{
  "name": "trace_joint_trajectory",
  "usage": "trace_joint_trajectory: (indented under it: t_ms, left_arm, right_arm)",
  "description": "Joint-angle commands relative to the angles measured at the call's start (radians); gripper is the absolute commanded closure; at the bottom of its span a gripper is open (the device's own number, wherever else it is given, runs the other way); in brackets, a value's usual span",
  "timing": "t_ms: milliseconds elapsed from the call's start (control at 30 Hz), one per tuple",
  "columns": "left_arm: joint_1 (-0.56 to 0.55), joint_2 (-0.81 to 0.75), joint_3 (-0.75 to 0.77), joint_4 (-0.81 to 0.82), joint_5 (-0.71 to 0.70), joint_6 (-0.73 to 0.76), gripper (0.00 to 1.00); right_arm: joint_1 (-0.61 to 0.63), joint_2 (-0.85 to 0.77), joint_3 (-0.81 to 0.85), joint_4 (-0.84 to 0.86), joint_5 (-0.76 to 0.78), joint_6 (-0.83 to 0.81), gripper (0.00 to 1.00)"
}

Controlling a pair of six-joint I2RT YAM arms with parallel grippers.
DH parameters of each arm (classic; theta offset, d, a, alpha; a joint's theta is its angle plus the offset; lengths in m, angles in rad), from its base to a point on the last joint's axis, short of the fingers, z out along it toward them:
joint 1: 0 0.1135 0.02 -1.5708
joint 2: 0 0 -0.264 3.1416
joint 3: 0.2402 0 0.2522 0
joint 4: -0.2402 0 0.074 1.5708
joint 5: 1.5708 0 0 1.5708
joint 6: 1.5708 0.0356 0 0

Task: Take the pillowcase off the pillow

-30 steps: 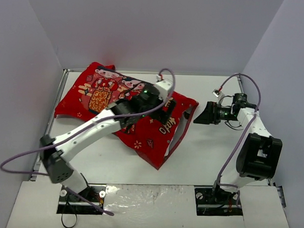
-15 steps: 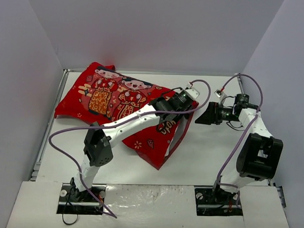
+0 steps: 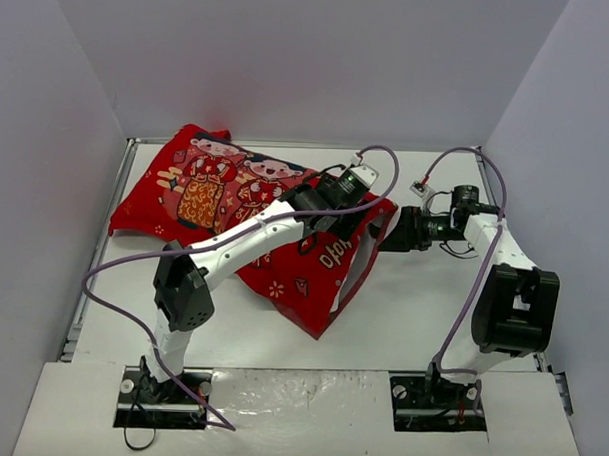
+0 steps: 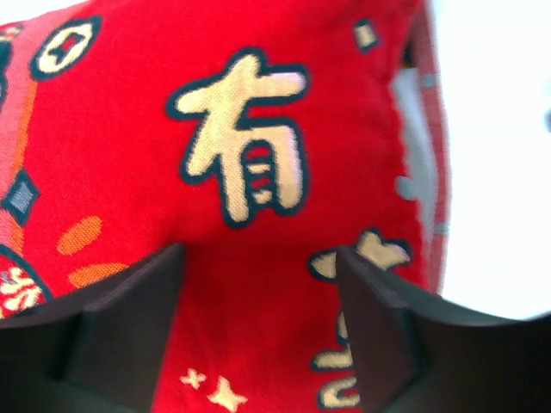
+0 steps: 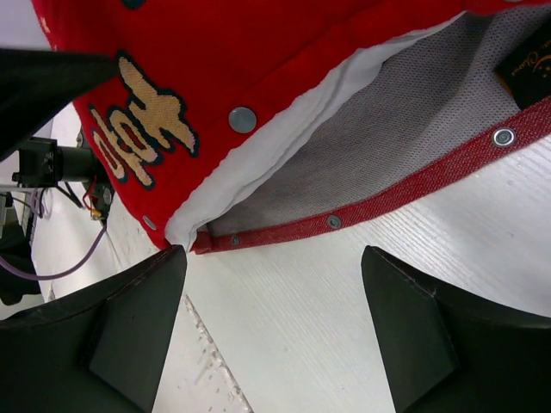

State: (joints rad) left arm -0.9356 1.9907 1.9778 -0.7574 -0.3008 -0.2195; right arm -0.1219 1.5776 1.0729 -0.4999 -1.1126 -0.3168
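Observation:
The red pillowcase (image 3: pixel 240 201) lies slanted across the table, its printed figures at the far left and its open end at the right. My left gripper (image 3: pixel 343 217) hangs open just above the case near that end. In the left wrist view its open fingers (image 4: pixel 129 327) frame red fabric with gold characters (image 4: pixel 245 146). My right gripper (image 3: pixel 389 236) is open and empty at the mouth of the case. In the right wrist view the white pillow (image 5: pixel 284 120) shows inside the mouth, between the red top layer (image 5: pixel 258 43) and the snap-studded hem (image 5: pixel 370 211) lying on the table.
Grey mesh lining (image 5: pixel 413 129) and a black label (image 5: pixel 525 60) show inside the case. White table (image 3: pixel 422 312) lies to the right of the case. Grey walls close in the left, back and right. A purple cable (image 3: pixel 382 161) loops over the left wrist.
My left arm swung from the middle of the case to its open right end, then drew back slightly. My right gripper moved left up to the case mouth.

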Motion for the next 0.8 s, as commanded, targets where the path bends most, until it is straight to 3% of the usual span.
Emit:
trace_joint_trajectory:
  t_ms: [0,233,467,767]
  left_arm:
    - [-0.017,-0.076,-0.013,0.024,0.129,-0.021,0.29]
    - [-0.081,-0.073,-0.100,0.009,0.105,-0.030,0.25]
    - [-0.150,0.003,-0.099,-0.032,-0.162,-0.047,0.25]
    - [-0.238,0.088,-0.037,-0.037,-0.313,-0.080,0.21]
  right_arm:
    - [-0.010,0.007,0.024,-0.011,0.016,0.010,0.21]
    - [-0.048,0.009,0.021,-0.012,0.036,0.005,0.21]
    - [-0.056,0.016,0.021,-0.012,0.034,0.012,0.21]
    - [-0.058,0.015,0.016,-0.012,0.040,0.010,0.21]
